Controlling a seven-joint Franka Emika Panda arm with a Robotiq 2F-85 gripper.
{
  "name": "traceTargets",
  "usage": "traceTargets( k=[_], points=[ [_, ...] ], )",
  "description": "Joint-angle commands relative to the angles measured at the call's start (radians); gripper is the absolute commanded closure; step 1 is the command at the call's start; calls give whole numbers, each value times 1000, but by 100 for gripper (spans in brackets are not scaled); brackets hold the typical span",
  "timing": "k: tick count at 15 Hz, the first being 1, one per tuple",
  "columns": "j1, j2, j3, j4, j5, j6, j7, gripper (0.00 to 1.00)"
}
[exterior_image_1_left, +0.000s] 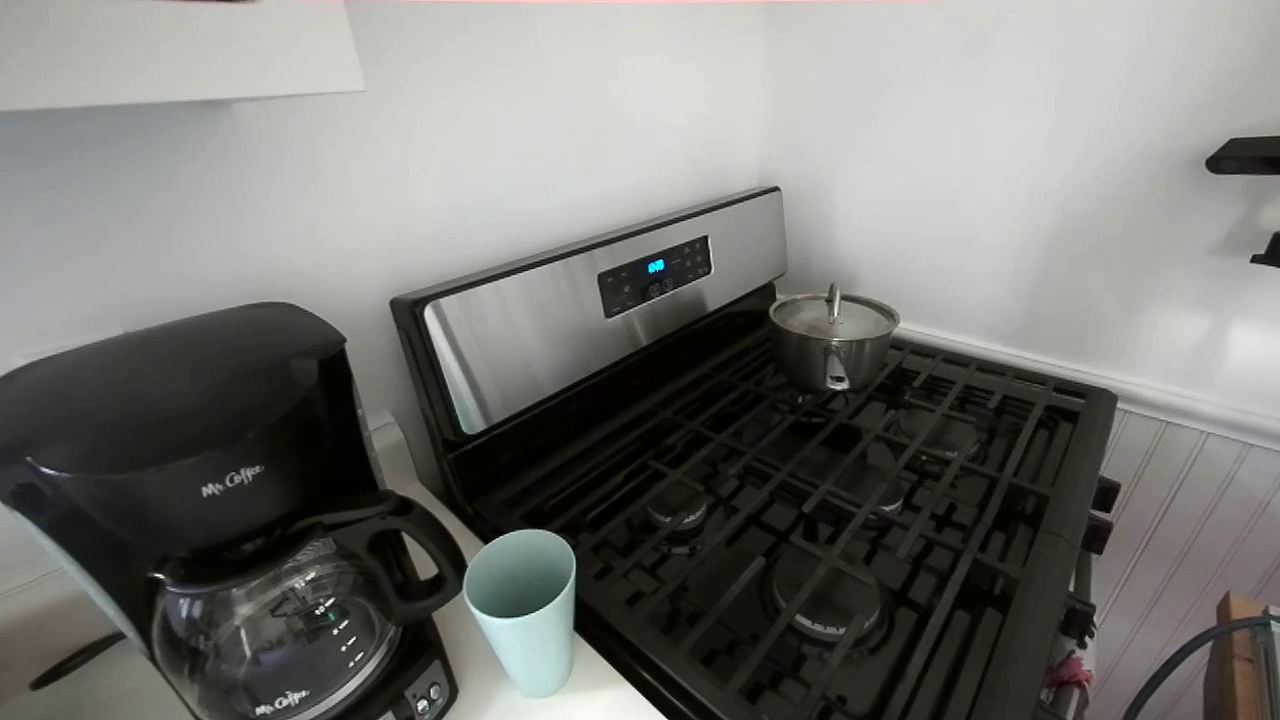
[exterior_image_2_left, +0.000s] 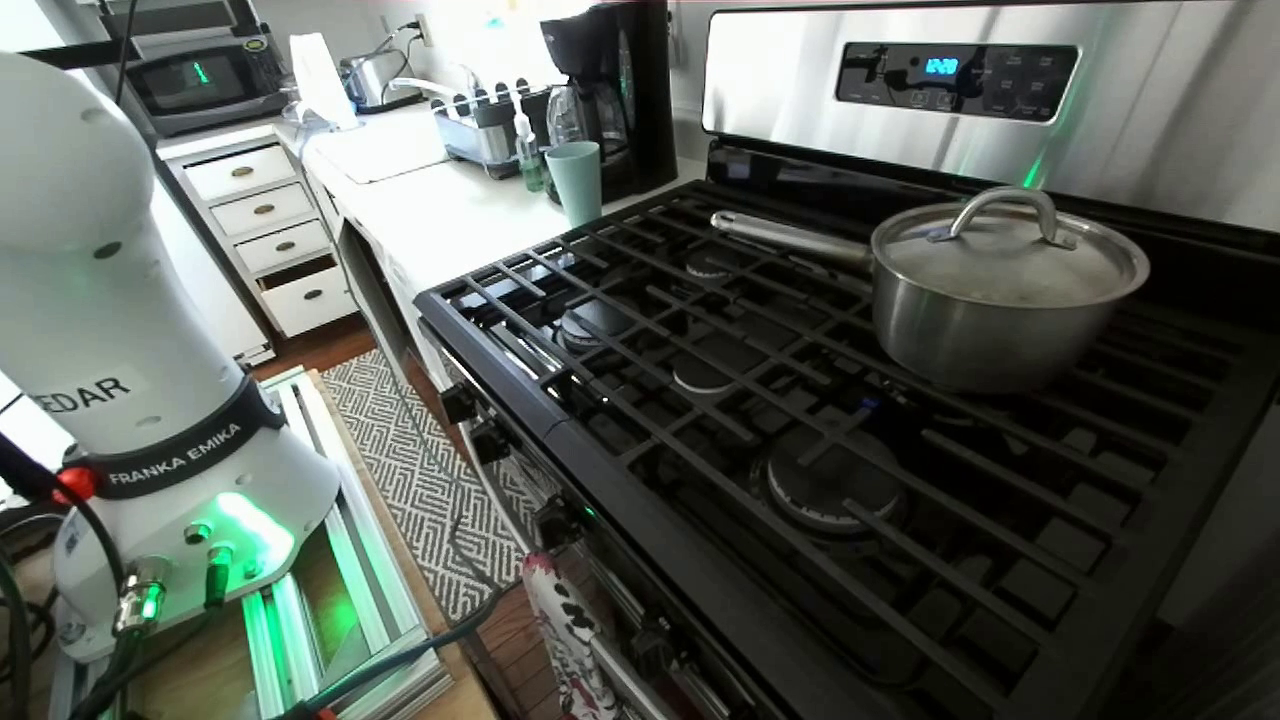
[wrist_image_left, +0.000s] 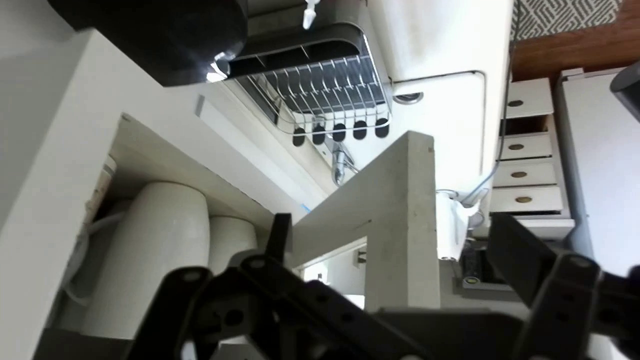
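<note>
Cabinet door (wrist_image_left: 395, 215) stands open from the cupboard (wrist_image_left: 150, 107), and in the wrist view its upright edge appears between the fingers of the gripper (wrist_image_left: 391, 223). The jaws are spread wide apart, clamped on nothing; whether either finger touches the door cannot be told, as depth is hard to read. That uncertainty looks like the main hazard. A small sideways error could ram a fingertip into the door's edge and scuff it, while a shove toward the cupboard could jolt the white crockery (wrist_image_left: 155, 240) inside. If the wrist dropped too low, it might strike the coffee maker (exterior_image_1_left: 180, 400) below the cupboard, whose glass carafe (exterior_image_1_left: 285, 625) seems the likeliest to break.

The door looks like pale painted wood, flat and square-cut, with an opening within its frame. Inside the cupboard, the crockery is smooth and rounded. Lower than the cupboard, dark plastic surrounds the clear, bulbous carafe, and the dish rack (wrist_image_left: 327, 90) is thin bent wire.
</note>
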Motion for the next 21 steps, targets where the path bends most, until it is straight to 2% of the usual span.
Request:
traceTargets(
  k=[1,5,9,14,16,21],
  points=[
    [43,81,-20,77,156,-26,-207,0],
    [25,154,1,141,332,-128,-414,0],
    [-27,214,53,216,447,-314,-536,0],
    [-80,303,142,326,502,-553,-618,0],
    [-107,326,170,361,496,-615,-631,0],
    [-174,328,200,390,489,-626,-625,0]
  ],
)
